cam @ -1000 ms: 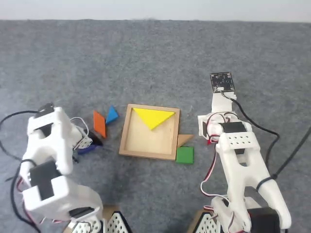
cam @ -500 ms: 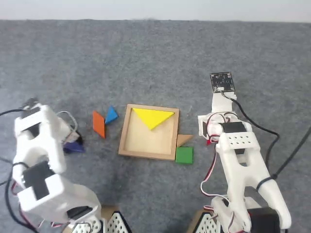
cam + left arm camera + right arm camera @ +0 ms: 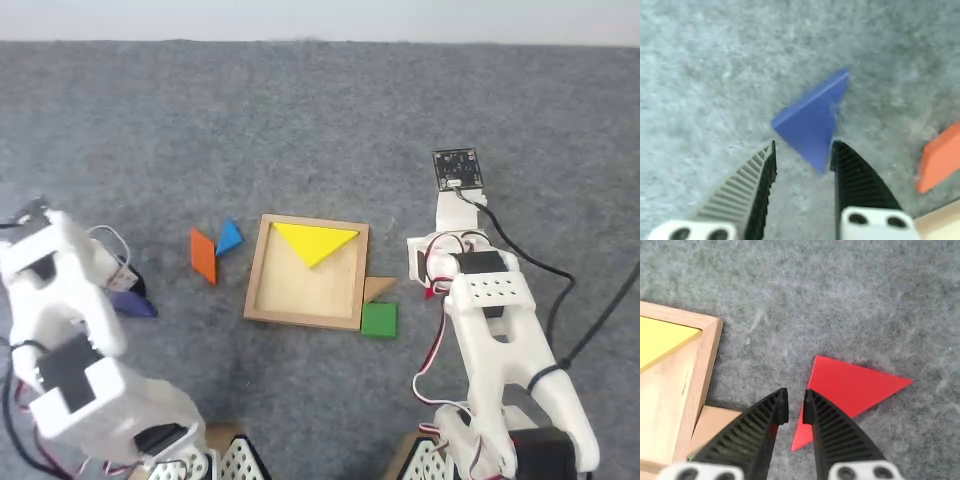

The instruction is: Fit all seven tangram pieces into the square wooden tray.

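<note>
While the left gripper (image 3: 803, 147) gapes, the blue triangle (image 3: 812, 116) pokes one corner between its jaws.

The tray (image 3: 256, 272) sits mid-table between the arms, a large triangle (image 3: 315, 241) in it against the far wall. Just left lie a parallelogram (image 3: 204, 256) and a small triangle (image 3: 230, 237), side by side; farther left, another triangle (image 3: 810, 120) has a corner between the left gripper (image 3: 804, 147) fingers. At the tray's near right corner a square (image 3: 380, 319) lies before a fourth triangle (image 3: 379, 288).
</note>
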